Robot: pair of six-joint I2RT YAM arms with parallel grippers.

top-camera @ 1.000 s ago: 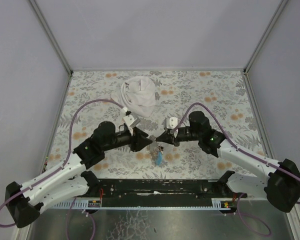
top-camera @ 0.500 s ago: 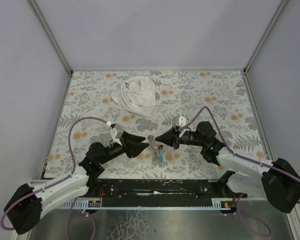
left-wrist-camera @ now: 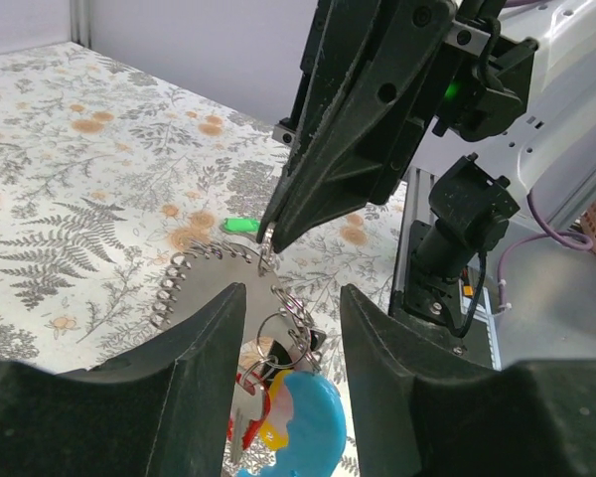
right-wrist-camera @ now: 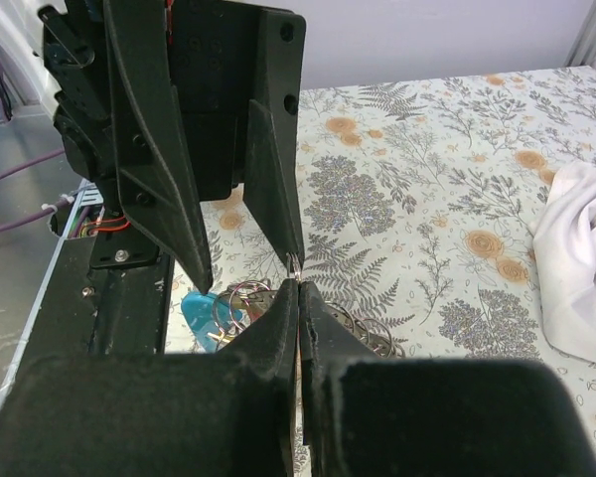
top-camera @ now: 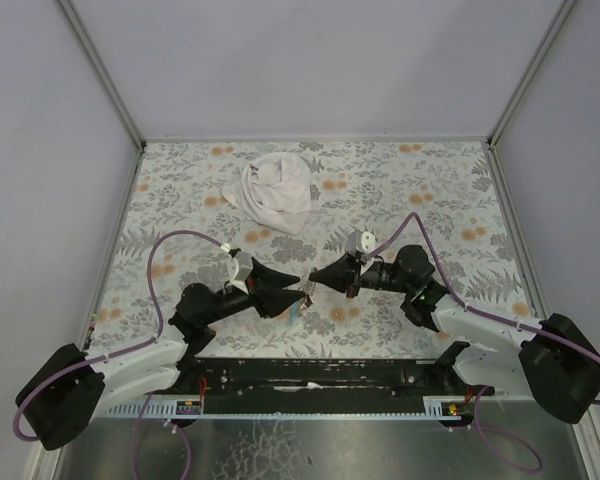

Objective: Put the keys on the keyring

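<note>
The keyring hangs between the two grippers, its grey strap (left-wrist-camera: 214, 283) edged with metal loops. Below the strap dangle a thin ring, a red key (left-wrist-camera: 246, 421), a yellow-headed key (left-wrist-camera: 274, 436) and the light-blue piece (left-wrist-camera: 317, 426). My right gripper (right-wrist-camera: 298, 283) is shut on a thin ring of the keyring (right-wrist-camera: 295, 264); it enters the left wrist view from above (left-wrist-camera: 268, 238). My left gripper (left-wrist-camera: 293, 298) is open, its fingers on either side of the hanging bunch. A green key (left-wrist-camera: 240, 226) hangs in the bunch. In the top view, both tips meet (top-camera: 305, 287).
A crumpled white cloth (top-camera: 275, 193) lies at the back of the floral table (top-camera: 430, 190), far from the grippers. The black base rail (top-camera: 320, 375) runs along the near edge, in front of the bunch. Grey walls enclose the table.
Both grippers have turned, tips still facing each other. The keyring bunch has shifted slightly left. The right gripper stays shut.
</note>
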